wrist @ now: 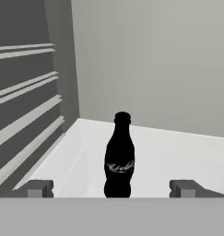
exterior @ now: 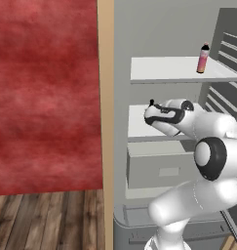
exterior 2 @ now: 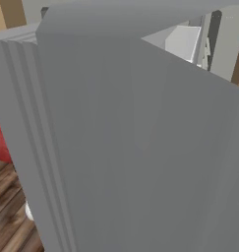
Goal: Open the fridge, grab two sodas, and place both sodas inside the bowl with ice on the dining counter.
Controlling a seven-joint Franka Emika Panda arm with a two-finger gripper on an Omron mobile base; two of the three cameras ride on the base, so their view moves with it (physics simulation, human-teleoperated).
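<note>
The fridge [exterior: 168,29] stands open, its white shelves bare to me. A dark cola soda [wrist: 120,156] stands upright on the white middle shelf [wrist: 178,152], just ahead of my gripper [wrist: 112,188]. The gripper is open, and its two fingertips [wrist: 39,188] sit wide apart on either side of the bottle's base without touching it. In the left base view my arm [exterior: 207,156] reaches onto that middle shelf [exterior: 137,124]. The pink soda [exterior: 203,58] with a dark cap stands upright near the right end of the top shelf [exterior: 164,68].
The open fridge door [exterior 2: 140,147] stands close on the right, the fridge's ribbed inner side wall beside my arm. A grey drawer [exterior: 159,168] lies under the middle shelf. The tan surround [exterior: 106,122], a red wall [exterior: 42,97] and wood floor [exterior: 42,219] lie left.
</note>
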